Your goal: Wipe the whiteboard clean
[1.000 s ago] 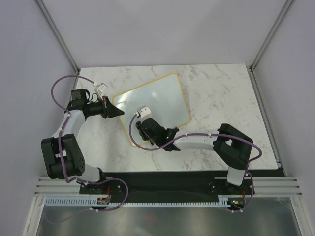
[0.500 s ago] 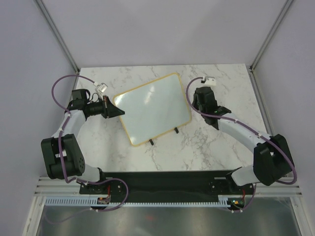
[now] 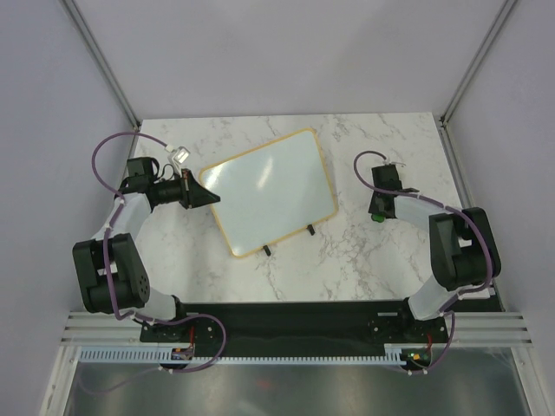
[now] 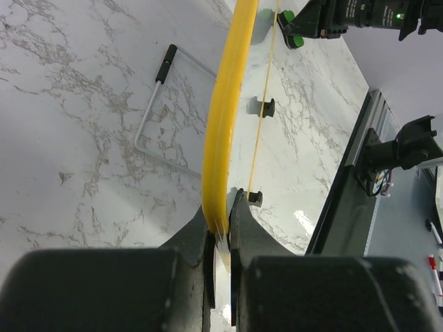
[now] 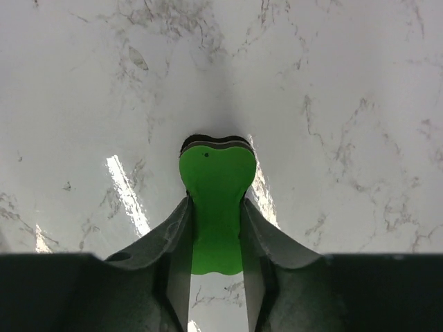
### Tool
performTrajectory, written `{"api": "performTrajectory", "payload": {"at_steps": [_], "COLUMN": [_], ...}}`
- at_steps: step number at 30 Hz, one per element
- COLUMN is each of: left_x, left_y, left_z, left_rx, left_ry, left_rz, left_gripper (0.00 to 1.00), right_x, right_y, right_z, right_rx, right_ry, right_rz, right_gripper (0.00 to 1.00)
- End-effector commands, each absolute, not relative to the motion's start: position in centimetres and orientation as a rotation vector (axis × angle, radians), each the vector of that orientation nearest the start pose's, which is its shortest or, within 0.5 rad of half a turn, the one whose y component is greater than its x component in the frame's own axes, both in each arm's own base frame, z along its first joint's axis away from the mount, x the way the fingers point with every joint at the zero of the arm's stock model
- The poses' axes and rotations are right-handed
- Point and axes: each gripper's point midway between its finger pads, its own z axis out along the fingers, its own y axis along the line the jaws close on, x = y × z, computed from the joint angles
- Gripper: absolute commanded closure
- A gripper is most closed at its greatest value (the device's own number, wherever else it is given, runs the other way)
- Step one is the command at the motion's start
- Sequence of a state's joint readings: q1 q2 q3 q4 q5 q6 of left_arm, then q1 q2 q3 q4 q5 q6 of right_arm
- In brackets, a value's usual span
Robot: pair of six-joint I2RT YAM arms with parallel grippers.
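The whiteboard (image 3: 270, 191), glossy white with a tan frame, is tilted up at the table's middle, and its face shows no writing. My left gripper (image 3: 206, 196) is shut on its left corner. In the left wrist view the jaws (image 4: 221, 220) pinch the yellow frame edge (image 4: 227, 117). My right gripper (image 3: 378, 210) is to the right of the board, apart from it, opening around a green eraser (image 3: 378, 217). In the right wrist view the eraser (image 5: 217, 197) sits between the fingers with its dark felt end at the marble.
The marble table (image 3: 390, 260) lies under both arms. Two small black feet (image 3: 310, 229) stick out at the board's near edge. A thin wire stand (image 4: 160, 121) shows behind the board in the left wrist view. Grey enclosure walls surround the table.
My right arm swung off the board's near-left part, across to the right, then pulled back and down to the table beside the board. The left gripper and board held still.
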State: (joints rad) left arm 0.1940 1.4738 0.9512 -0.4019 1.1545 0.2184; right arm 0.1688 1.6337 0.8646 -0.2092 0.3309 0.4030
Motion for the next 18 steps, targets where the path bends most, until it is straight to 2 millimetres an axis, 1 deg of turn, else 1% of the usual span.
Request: {"api": "performTrajectory", "payload": {"at_steps": [1,3,4,7,8,10,13,16,18], "left_x": [36.6,36.6,36.6,36.7,36.8,36.9,37.1,37.1,37.0], "left_y": [-5.9,-5.9,-5.9,-5.8,-5.8,-5.8,-5.6,-5.7,-5.7], "left_z": [13.8,13.8,13.8,13.9,13.9,13.7,13.2,12.8,12.9], "left_rx": [0.627,0.633,0.637,0.639,0.640,0.640,0.634,0.633,0.638], "left_ry": [2.023,2.020,2.018,2.017,2.018,2.020,2.034,2.043,2.037], "left_rz": [-0.726,-0.725,-0.724,-0.716,-0.715,-0.715,-0.717,-0.723,-0.722], "left_gripper": [0.98,0.98,0.97,0.90,0.88,0.88,0.87,0.83,0.77], "right_x": [37.0,37.0,37.0,37.1,37.0,37.1,36.9,36.7,36.6], "right_y": [2.4,2.3,2.2,2.0,2.0,2.0,2.1,2.2,2.1], "right_z": [2.4,2.5,2.7,3.8,3.9,4.6,4.6,4.5,4.5], "right_rx": [0.406,0.410,0.416,0.418,0.411,0.411,0.407,0.405,0.403], "right_ry": [2.456,2.451,2.443,2.412,2.411,2.392,2.393,2.391,2.390], "right_rz": [-0.163,-0.171,-0.179,-0.176,-0.175,-0.168,-0.159,-0.152,-0.156], "right_gripper": [0.57,0.47,0.38,0.30,0.30,0.29,0.29,0.29,0.28]}}
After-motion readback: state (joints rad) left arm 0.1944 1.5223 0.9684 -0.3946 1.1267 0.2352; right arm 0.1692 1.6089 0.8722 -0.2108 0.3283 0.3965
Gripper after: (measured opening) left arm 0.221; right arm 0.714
